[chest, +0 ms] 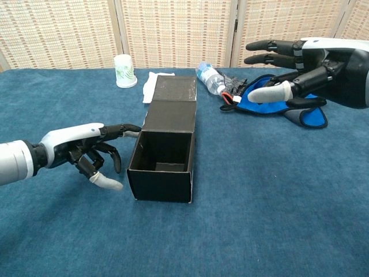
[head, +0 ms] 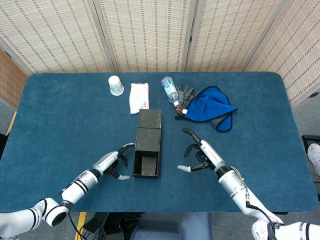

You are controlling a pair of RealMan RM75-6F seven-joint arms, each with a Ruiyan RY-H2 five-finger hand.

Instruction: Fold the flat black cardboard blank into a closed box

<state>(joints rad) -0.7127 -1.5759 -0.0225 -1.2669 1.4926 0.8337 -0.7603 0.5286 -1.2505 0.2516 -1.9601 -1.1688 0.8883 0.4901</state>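
Note:
The black cardboard box [head: 147, 157] [chest: 164, 154] stands on the blue table [head: 60, 125], its top open over the near half and covered over the back half. My left hand [head: 114, 163] [chest: 86, 151] is just left of the box, fingers spread, the fingertips [chest: 134, 131] at the box's left wall near its top edge; I cannot tell if they touch it. My right hand [head: 201, 154] [chest: 300, 64] hovers to the right of the box, raised above the table, fingers apart and holding nothing.
At the back lie a white paper cup [head: 115, 85] [chest: 124, 70], a white packet [head: 139, 97], a plastic bottle [head: 170, 90] [chest: 210, 78], a dark glove [head: 186, 93] and a blue cloth [head: 212, 107] [chest: 282, 97]. A woven screen stands behind the table.

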